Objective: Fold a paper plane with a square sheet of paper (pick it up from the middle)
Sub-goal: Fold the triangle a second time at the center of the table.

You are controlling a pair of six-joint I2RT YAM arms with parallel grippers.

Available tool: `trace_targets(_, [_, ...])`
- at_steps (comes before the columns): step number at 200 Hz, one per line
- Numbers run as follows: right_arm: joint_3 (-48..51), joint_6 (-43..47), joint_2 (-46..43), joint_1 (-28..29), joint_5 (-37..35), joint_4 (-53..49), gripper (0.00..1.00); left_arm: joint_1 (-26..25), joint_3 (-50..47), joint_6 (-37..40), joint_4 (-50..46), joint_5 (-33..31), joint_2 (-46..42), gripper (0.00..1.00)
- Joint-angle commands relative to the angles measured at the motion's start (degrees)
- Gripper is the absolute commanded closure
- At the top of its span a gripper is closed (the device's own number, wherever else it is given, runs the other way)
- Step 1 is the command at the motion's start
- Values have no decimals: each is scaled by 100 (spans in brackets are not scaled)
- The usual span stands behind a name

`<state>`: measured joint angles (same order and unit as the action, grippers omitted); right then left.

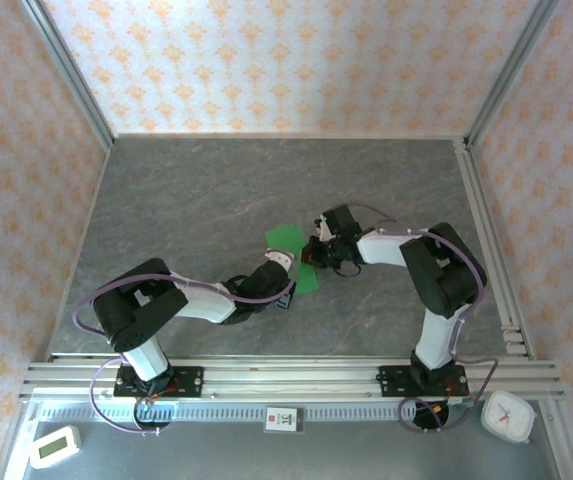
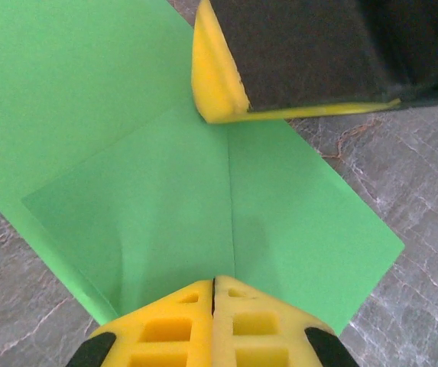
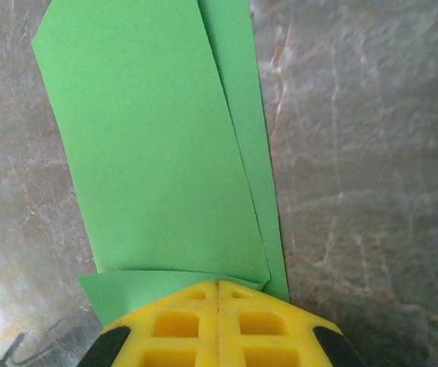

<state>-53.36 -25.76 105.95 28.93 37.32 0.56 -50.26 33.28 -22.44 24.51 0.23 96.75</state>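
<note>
Grey marbled table [image 1: 186,190] carries the square sheet of paper [image 1: 287,240] at its centre, partly folded, one flap laid over. I judge I'm pressing a crease. My left gripper [image 2: 213,294], fingers almost together, bears on the sheet at 6 o'clock. My right gripper [image 3: 219,294], closed, presses at 3 o'clock. The next move calls for sliding along the fold without shifting it. Patterned walls [image 1: 266,60] surround the table.

The green paper [image 2: 127,191] is thin, smooth and matt. The desk [image 3: 356,153] looks like grey stone, a bit shiny. The pads [image 2: 165,330] of the left claw [image 2: 213,284] are matt and look like soft foam.
</note>
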Motion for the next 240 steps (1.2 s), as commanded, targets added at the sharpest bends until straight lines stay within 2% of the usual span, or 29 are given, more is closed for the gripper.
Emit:
trace_targets(1, [-158, 219, 456, -616, -1356, -340, 100, -61, -274, -25, -1159, 347, 235, 100])
trace_targets(80, [-802, 341, 198, -970, -1375, -855, 100, -58, -338, -38, -1290, 307, -46, 100])
trace_targets(117, [44, 228, -582, -969, -1207, -548, 100, -55, -163, -175, -1569, 293, -769, 100])
trace_targets(142, [950, -133, -1354, -960, -944, -27, 100, 108, 101, -320, -1531, 567, -1311, 100])
trace_targets(164, [1598, -431, -1979, -895, -817, 306, 92, 411, 404, -382, -1399, 885, -1372, 100])
trace_targets(181, [1944, -625, -2334, -787, -759, 463, 82, 622, 612, -358, -1275, 1148, -1220, 100])
trace_targets(206, [2299, -954, -2723, -607, -752, 742, 69, 711, 926, -178, -1283, 1292, -822, 100])
trace_targets(240, [2501, -1250, -2848, -351, -772, 1005, 63, 772, 1012, -108, -1154, 1298, -414, 100])
